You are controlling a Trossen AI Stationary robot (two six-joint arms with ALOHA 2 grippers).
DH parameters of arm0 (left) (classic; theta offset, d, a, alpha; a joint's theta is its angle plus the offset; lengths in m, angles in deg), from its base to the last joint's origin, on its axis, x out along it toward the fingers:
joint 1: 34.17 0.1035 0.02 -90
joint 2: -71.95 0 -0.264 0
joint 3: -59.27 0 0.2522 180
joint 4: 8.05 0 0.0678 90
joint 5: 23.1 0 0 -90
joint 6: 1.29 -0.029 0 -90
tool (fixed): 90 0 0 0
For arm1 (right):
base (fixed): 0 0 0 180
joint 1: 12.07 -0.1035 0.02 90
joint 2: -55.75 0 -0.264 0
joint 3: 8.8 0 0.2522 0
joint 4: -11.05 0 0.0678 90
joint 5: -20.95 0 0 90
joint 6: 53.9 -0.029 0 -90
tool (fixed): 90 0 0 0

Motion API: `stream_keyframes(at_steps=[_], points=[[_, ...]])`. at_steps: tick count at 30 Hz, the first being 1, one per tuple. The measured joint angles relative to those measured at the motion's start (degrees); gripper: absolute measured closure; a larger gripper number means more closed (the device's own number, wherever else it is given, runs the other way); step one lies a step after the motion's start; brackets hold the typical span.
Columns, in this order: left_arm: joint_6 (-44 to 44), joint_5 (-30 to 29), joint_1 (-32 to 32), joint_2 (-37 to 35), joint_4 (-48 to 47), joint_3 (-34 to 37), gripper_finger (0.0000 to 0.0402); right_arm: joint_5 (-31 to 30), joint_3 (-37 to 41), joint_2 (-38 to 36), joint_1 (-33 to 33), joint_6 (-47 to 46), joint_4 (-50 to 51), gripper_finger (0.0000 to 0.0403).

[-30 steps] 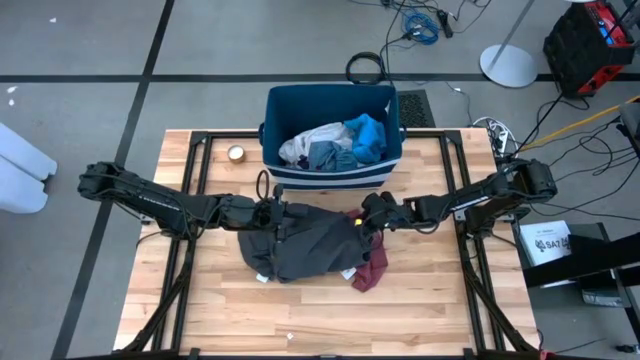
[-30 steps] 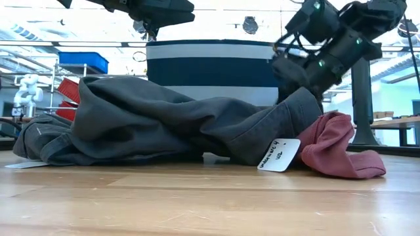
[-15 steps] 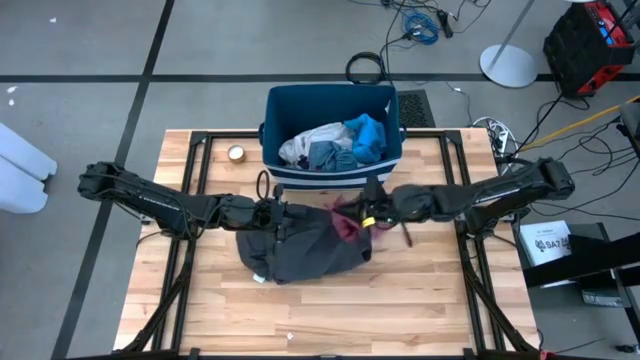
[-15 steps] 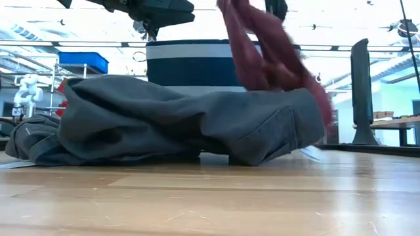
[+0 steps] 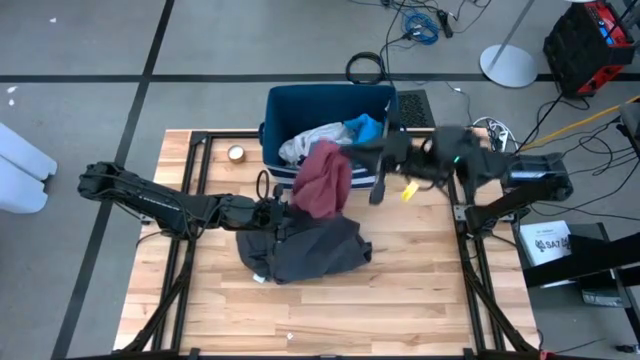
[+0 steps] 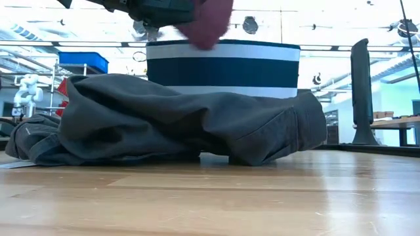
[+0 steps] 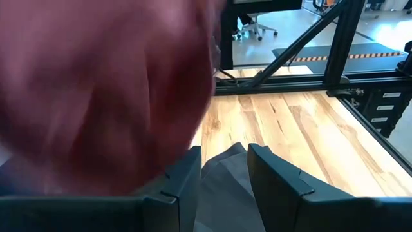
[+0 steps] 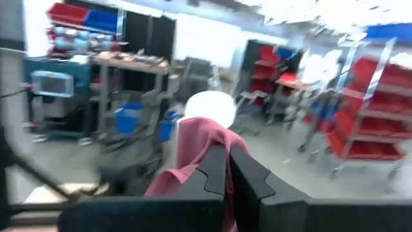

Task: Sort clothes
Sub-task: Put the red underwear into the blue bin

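Note:
The maroon garment (image 5: 321, 180) is in the air over the bin's front wall and the dark grey garment (image 5: 305, 250). It also shows blurred in the low view (image 6: 210, 23) and the left wrist view (image 7: 103, 90). My right gripper (image 5: 362, 150) is shut on it, raised above the bin's right front corner. The dark grey garment lies heaped on the table (image 6: 184, 124). My left gripper (image 7: 222, 177) hovers open above its far edge, touching nothing. White, blue-grey and bright blue clothes (image 5: 335, 140) lie in the dark blue bin (image 5: 270, 125). My right gripper pinches a bunch of the maroon garment (image 8: 203, 145) between its two shut fingers (image 8: 248, 177). Which part of the garment this is does not show. The garment is lifted clear of the table and trails away from the fingers toward the table's left.
The bin stands at the far middle of the table. A small tape roll (image 5: 236, 153) lies left of it. Black frame rails (image 5: 190, 230) run along both sides of the wooden top (image 5: 420, 290).
My right gripper has risen from the table beside the dark grey garment and swung toward the far edge, up to the bin. The maroon garment, which lay on the table right of the grey one, is lifted clear and swings toward the left. The grey garment stays.

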Motion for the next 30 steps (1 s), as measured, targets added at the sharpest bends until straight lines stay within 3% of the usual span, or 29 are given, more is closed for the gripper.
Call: stream_keyframes(at_steps=[4, 12, 19, 24, 30], points=[[0.0, 0.0, 0.0, 0.0, 0.0, 0.0, 0.0265, 0.0, -3.8, 0.2, 4.4, 3.5, 1.8, 0.0403], [0.0, 0.0, 0.0, 0.0, 0.0, 0.0, 0.0265, 0.3, -4.2, 1.4, 15.4, 4.8, -1.5, 0.0403], [-0.1, 0.0, 0.0, 0.0, -0.2, 0.0, 0.0265, 10.3, -4.2, 6.5, 25.1, -0.4, -13.9, 0.0403], [-0.1, 0.0, 0.1, 0.0, -0.5, 0.0, 0.0265, 16.1, -4.2, 12.2, 29.7, -6.7, -16.2, 0.0403], [-0.1, 0.0, 0.3, 0.0, -1.9, 0.0, 0.0265, 16.8, -4.2, 19.7, 31.3, -8.4, -17.5, 0.0403]])
